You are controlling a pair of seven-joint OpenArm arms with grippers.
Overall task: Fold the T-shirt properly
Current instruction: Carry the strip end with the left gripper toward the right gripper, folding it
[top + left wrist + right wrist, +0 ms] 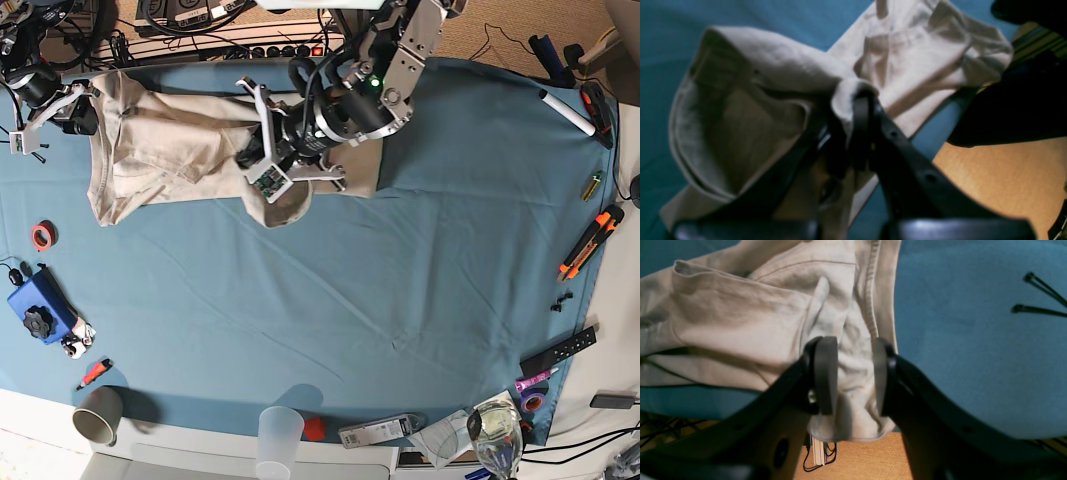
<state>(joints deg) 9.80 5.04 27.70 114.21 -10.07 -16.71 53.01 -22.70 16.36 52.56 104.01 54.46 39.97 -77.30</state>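
The beige T-shirt (170,150) lies rumpled on the blue tablecloth (350,300) at the back left. My left gripper (272,200) is at the shirt's near right corner and holds a raised, bunched fold. In the left wrist view this gripper (858,98) is shut on a fold of the T-shirt (913,60), which hangs loosely around it. My right gripper (85,112) is at the shirt's far left edge. In the right wrist view its pads (825,373) are over a wad of the T-shirt (740,323) at the table edge, and the right gripper (851,373) is part open.
A red tape roll (41,236), a blue box (40,310), a paper cup (97,415), a clear plastic cup (280,435) and a wine glass (497,435) stand along the left and front edges. An orange cutter (590,243) and a black remote (558,350) lie at the right. Cables run behind the table.
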